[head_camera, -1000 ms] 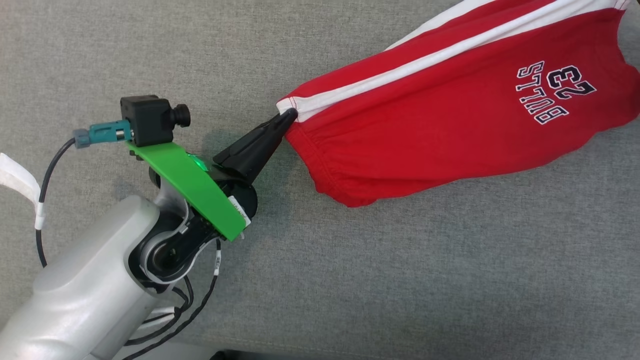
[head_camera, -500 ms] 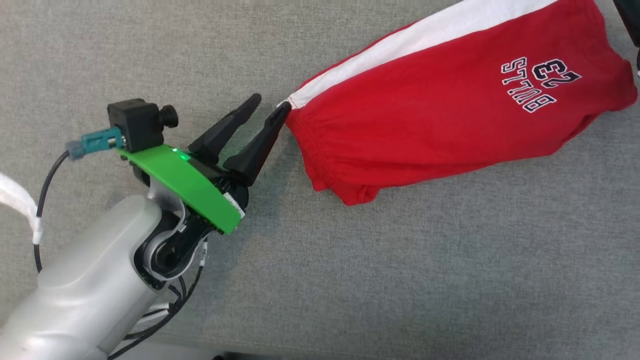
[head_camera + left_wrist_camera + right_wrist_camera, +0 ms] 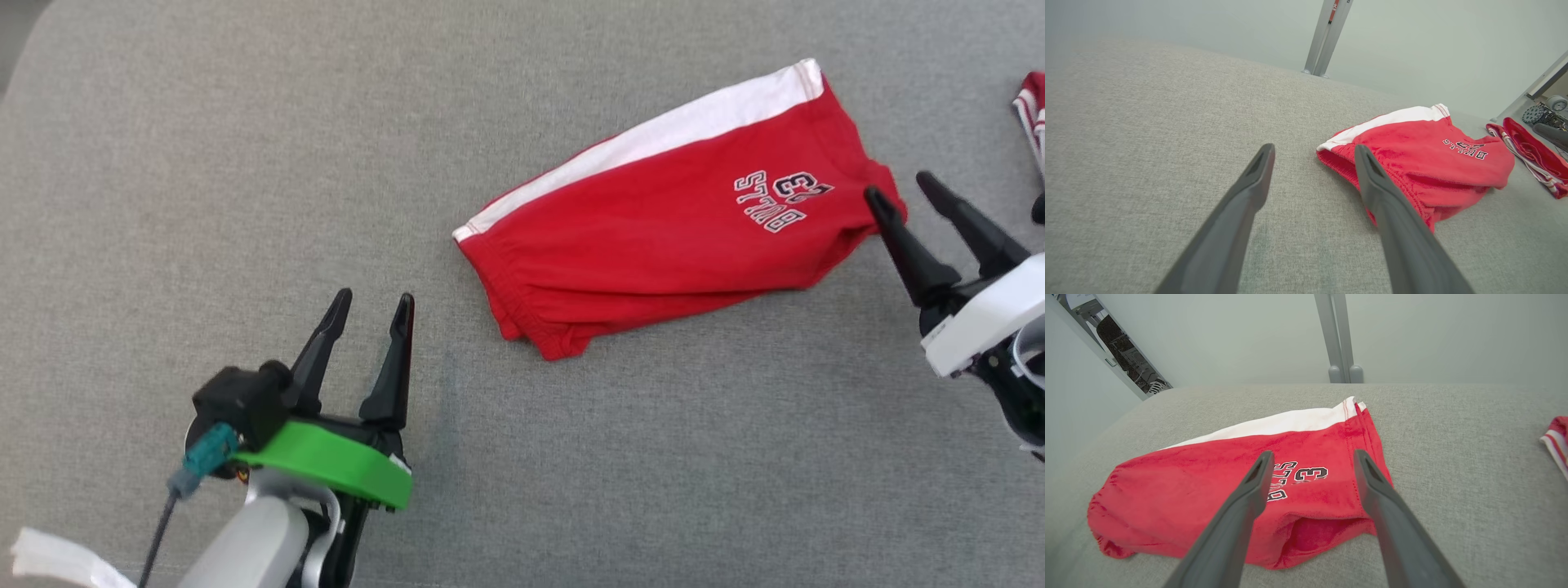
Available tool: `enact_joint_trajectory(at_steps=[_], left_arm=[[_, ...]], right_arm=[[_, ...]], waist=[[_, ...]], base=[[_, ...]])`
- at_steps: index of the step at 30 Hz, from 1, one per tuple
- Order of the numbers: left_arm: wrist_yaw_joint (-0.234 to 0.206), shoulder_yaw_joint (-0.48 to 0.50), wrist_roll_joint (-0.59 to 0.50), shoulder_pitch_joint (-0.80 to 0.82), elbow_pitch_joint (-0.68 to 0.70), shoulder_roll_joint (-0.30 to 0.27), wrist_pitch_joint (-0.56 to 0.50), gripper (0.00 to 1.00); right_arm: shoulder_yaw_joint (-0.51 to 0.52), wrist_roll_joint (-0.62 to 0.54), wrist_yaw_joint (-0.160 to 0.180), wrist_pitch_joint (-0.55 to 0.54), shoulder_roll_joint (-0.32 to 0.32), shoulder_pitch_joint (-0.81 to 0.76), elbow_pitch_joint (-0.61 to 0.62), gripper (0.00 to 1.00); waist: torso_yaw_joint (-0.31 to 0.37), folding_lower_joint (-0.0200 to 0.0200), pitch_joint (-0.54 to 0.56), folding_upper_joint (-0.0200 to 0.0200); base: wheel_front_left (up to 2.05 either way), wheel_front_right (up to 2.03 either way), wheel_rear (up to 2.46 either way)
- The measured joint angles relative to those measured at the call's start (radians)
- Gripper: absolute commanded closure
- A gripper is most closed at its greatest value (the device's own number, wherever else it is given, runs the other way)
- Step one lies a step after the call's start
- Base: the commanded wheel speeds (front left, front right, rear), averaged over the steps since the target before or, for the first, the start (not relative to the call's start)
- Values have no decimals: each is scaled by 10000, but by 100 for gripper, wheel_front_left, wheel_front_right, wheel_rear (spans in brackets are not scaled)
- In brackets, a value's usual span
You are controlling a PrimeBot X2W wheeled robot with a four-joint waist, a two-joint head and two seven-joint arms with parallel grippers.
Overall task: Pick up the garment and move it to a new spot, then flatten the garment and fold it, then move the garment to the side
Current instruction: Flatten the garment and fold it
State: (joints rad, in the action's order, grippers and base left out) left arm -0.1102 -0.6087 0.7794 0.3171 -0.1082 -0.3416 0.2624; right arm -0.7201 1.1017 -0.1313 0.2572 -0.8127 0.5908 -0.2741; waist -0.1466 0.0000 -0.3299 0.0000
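The garment [image 3: 669, 220], a pair of red shorts with a white side stripe, lies flat on the grey padded surface [image 3: 245, 163] between the two grippers. Its long axis runs on a slant. The gathered waistband end points toward the left gripper [image 3: 374, 297], and the leg hem end points toward the right gripper [image 3: 899, 186]. The white stripe runs along the edge farthest from both grippers. The lettering [image 3: 780, 200] sits near the hem end and reads upside down in the head view.

The left gripper stands with its jaws wide and nothing between them. The waistband lies ahead of its fingertips and off to their right, apart from them. In the left wrist view the left gripper [image 3: 1314, 150] has its right finger across part of the garment [image 3: 1433, 163].

The right gripper is also spread wide and holds nothing. In the right wrist view the right gripper [image 3: 1313, 456] frames the hem opening of the garment [image 3: 1188, 477], and one finger covers the start of the lettering. In the head view one fingertip overlaps the hem corner, but I cannot tell if it touches the cloth.

A second red and white cloth [image 3: 1030, 106] lies beyond the right gripper, cut off by the frame edge. The right gripper's body is cut off there too.
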Motion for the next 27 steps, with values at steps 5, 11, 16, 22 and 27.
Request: enact_joint_trajectory(at_steps=[5,11,16,22,27], left_arm=[[-598,1030,-2138,-1642,635,869,2,0],[-849,1914,-4646,-2723,1375,1760,2,0],[-654,2272,-5776,-3069,1666,2357,15,0],[-681,2554,-6410,-3151,1538,2732,15,0],[-495,2462,-6539,-3026,1386,2867,15,0]], right_arm=[[495,-274,0,42,458,-986,-128,0],[1710,-930,0,48,1028,-2037,-109,0],[2190,-1476,0,54,1156,-2286,-535,0],[2307,-1818,-4,-387,1271,-1421,-1944,0],[2477,-2057,-2,-1825,1434,-42,-3565,0]], waist=[[80,0,972,0],[-19,-1,1751,0],[-377,0,1827,0],[-908,-1,1482,0],[-1273,0,957,0]], base=[[0,0,0],[0,0,0],[0,0,0],[0,0,0],[0,0,0]])
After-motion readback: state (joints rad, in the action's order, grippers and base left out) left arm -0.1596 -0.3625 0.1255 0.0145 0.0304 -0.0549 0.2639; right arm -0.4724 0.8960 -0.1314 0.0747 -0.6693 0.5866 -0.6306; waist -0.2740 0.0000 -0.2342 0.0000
